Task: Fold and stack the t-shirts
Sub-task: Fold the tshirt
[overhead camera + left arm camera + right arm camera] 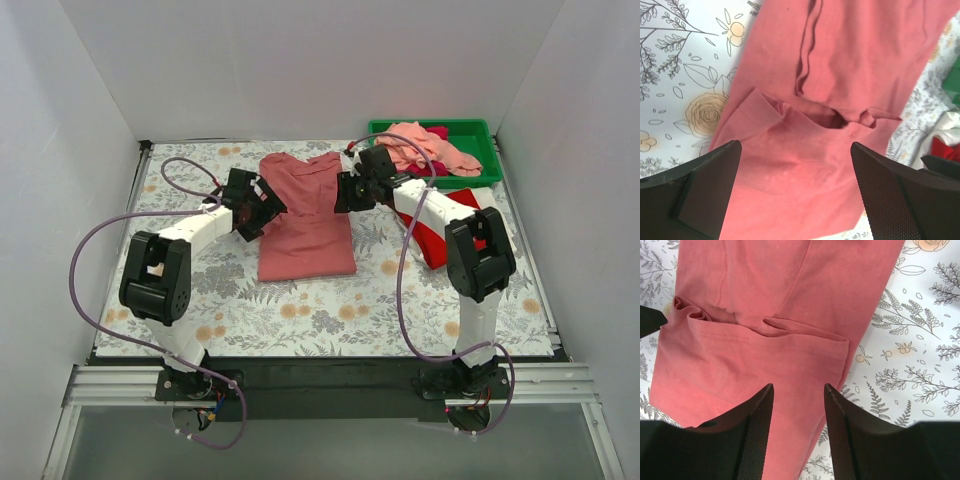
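The dusty rose t-shirt (305, 215) lies flat on the floral table, its sides folded in to make a long strip. My left gripper (262, 210) hovers at its left edge, my right gripper (350, 190) at its upper right edge. In the left wrist view the left gripper (795, 145) is open wide over the shirt (840, 60) and holds nothing. In the right wrist view the right gripper (799, 390) is open over the folded-up hem part of the shirt (765, 300), also empty. A bright red t-shirt (440, 243) and a white one (487, 197) lie under my right arm.
A green bin (472, 126) stands at the back right with a salmon pink shirt (425, 148) and a bit of magenta cloth (438, 132) in it. White walls close in the table on three sides. The floral cloth (300, 310) stretches in front of the shirt.
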Controlling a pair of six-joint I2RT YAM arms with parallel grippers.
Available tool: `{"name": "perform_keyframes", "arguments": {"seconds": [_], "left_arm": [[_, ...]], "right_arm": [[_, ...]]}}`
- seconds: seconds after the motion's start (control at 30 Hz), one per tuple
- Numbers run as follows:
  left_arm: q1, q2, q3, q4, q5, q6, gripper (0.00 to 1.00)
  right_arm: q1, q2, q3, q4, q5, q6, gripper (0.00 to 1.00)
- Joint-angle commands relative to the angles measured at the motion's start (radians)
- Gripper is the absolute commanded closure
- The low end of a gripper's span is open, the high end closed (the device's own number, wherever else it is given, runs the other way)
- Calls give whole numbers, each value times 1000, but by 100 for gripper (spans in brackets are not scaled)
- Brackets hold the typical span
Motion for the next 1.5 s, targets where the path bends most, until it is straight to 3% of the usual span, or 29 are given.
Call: {"name": "perform_keyframes", "arguments": {"seconds": [0.0, 0.2, 0.33, 0.47, 0.63, 0.7, 0.73, 0.97, 1.17, 1.3, 1.47], "left_arm": [[4, -134, 0, 5, 22, 1, 9], [3, -358, -208, 18, 16, -31, 6], [-3, -495, -357, 12, 42, -21, 5], [-5, -547, -486, 6, 74, -24, 4], [-6, -532, -545, 9, 82, -39, 4], [-5, -509, -554, 6, 74, -33, 10], [-5, -504, -555, 6, 68, -36, 18], [-5, -422, -552, 26, 39, -36, 39], [-5, -340, -534, 38, 37, -36, 49], [-5, -332, -546, 52, 54, -35, 67], [-5, -329, -559, 75, 49, -31, 75]], "right_arm": [[-4, -104, 1, 3, -49, -23, 45], [36, -239, -174, 30, -101, -18, 43], [56, -340, -412, 68, -81, 52, 41], [56, -451, -604, 137, -86, 112, 41], [55, -433, -669, 196, -141, 155, 42], [56, -419, -679, 214, -146, 173, 44], [56, -413, -683, 226, -140, 178, 44], [55, -355, -660, 242, -98, 204, 49], [55, -296, -637, 251, -74, 216, 54], [53, -275, -634, 256, -60, 222, 61], [53, -256, -625, 274, -43, 224, 66]]}}
